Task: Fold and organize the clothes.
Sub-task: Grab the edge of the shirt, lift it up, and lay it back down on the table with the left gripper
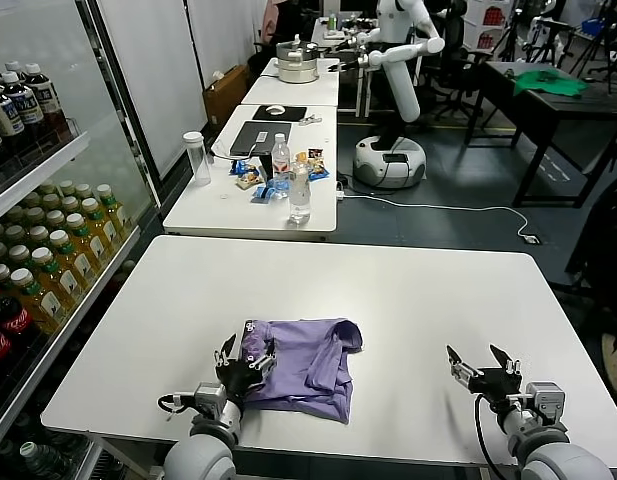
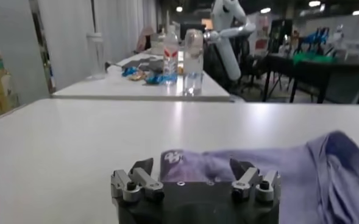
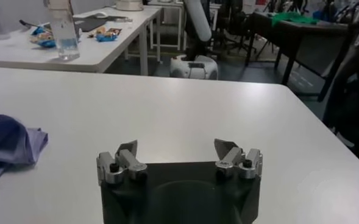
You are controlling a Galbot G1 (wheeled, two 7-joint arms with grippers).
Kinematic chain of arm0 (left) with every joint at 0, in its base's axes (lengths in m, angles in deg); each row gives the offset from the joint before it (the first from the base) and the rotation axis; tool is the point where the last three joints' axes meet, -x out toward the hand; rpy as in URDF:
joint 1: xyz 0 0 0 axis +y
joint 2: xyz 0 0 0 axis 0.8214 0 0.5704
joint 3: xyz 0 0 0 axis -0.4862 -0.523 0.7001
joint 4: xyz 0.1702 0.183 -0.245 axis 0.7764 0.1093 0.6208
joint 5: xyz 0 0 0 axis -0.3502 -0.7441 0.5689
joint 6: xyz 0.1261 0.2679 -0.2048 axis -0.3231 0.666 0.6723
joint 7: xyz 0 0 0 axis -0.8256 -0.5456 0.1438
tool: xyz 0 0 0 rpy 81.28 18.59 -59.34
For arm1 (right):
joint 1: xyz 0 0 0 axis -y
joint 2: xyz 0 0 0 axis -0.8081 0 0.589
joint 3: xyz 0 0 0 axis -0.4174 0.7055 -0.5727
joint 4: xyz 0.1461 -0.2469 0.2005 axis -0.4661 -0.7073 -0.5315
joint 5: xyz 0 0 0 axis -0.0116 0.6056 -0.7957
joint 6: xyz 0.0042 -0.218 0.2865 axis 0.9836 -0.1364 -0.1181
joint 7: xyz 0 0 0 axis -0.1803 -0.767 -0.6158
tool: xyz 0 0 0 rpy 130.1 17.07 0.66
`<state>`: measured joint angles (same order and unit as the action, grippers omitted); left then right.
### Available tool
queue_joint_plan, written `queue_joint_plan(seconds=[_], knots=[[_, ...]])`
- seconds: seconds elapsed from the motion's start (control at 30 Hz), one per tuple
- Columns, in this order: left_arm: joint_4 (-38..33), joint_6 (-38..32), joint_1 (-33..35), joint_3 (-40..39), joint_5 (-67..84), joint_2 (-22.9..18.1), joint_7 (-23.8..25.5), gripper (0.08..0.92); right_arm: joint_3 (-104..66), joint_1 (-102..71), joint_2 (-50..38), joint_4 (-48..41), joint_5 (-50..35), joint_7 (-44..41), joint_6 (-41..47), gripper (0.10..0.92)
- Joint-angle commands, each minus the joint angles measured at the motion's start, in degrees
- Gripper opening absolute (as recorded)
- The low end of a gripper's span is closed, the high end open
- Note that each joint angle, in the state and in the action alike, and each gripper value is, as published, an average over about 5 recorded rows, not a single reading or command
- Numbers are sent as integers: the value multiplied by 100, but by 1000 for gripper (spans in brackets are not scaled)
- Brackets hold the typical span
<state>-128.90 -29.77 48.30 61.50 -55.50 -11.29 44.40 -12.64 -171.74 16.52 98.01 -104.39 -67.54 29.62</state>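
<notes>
The lavender T-shirt [image 1: 306, 363] lies folded into a small bundle on the white table [image 1: 388, 290], near the front edge, left of centre. My left gripper [image 1: 244, 362] is open at the shirt's left edge, its fingers just over the fabric. In the left wrist view the shirt [image 2: 270, 167] lies right in front of the open left gripper [image 2: 193, 167], a white printed mark showing on it. My right gripper [image 1: 484, 366] is open and empty over bare table at the front right, well apart from the shirt [image 3: 11, 143]. The right wrist view shows it [image 3: 177, 149] open.
A second white table [image 1: 258, 190] stands behind with water bottles [image 1: 299, 190], a clear cup, snacks and a laptop. A drinks shelf [image 1: 38, 260] runs along the left. Another white robot [image 1: 393, 100] and a dark table with a green cloth [image 1: 550, 82] stand far back.
</notes>
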Motion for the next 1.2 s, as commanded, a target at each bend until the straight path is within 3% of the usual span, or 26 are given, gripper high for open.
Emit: queue_joint_plan(seconds=[0.03, 0.13, 0.27, 0.73, 0.97, 1.2], knots=[[103, 602, 191, -3, 167, -30, -309, 823, -43, -36, 8, 63, 4, 2, 5, 823], [112, 721, 166, 17, 495, -58, -417, 818, -57, -53, 12, 90, 2, 4, 5, 823], [152, 754, 92, 100, 1052, -99, -531, 749, -47, -54, 27, 119, 2, 9, 9, 823], [-196, 255, 133, 710, 3753, -274, -287, 350, -81, -102, 72, 191, 2, 11, 1, 823], [-455, 86, 84, 1751, 5172, -242, -299, 157, -130, -139, 82, 234, -20, 13, -6, 823], [-505, 167, 76, 3335, 6574, 314, -290, 114, -162, -94, 80, 192, -74, 21, -26, 823]])
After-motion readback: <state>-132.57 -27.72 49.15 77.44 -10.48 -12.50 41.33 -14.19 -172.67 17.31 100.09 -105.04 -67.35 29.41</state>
